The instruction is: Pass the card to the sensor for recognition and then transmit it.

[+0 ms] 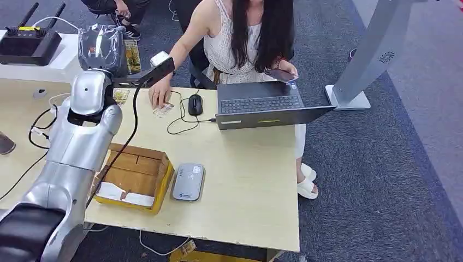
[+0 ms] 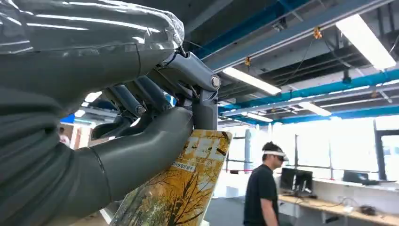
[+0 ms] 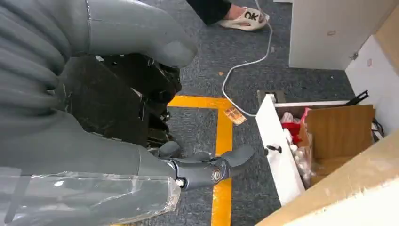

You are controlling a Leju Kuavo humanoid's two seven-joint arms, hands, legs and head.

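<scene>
My left hand (image 1: pixel 101 49), wrapped in clear plastic, is raised above the far left part of the table (image 1: pixel 245 191). It pinches a yellow card (image 1: pixel 132 56) between thumb and fingers. In the left wrist view the card (image 2: pixel 183 188) shows a yellow tree picture and sticks out from under the hand (image 2: pixel 117 132). The grey flat sensor (image 1: pixel 188 182) lies on the table nearer to me, beside a cardboard box. My right hand (image 3: pixel 70 141) hangs over the floor, fingers apart, holding nothing.
An open cardboard box (image 1: pixel 134 177) sits left of the sensor. A seated person rests a hand (image 1: pixel 160 94) on the table close to my left hand, by a mouse (image 1: pixel 195 103) and laptop (image 1: pixel 262 106). A black antenna device (image 1: pixel 27 41) stands far left.
</scene>
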